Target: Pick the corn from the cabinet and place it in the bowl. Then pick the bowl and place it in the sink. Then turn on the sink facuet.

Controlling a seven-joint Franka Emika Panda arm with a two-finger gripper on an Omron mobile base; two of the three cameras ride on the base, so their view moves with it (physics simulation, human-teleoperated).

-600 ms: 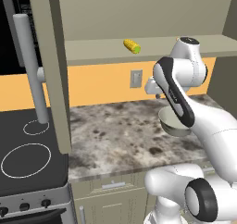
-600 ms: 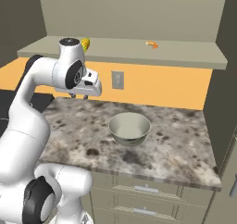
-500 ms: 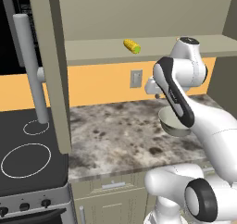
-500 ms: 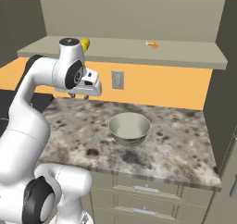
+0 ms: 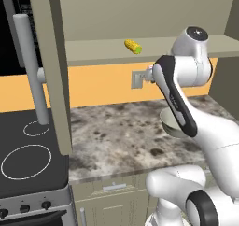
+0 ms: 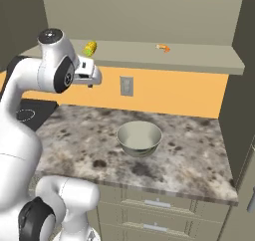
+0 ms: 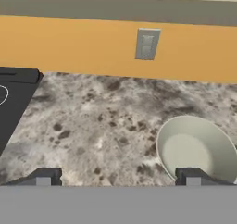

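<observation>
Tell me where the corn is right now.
The corn lies on the open cabinet shelf above the orange backsplash, left of the tiny orange item in the right base view, and just above the arm's raised wrist.

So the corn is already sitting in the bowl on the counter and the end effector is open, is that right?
Not quite. The corn lies on the cabinet shelf, not in the bowl, which is empty on the counter; the right base view shows both. The end effector is open, as you said.
</observation>
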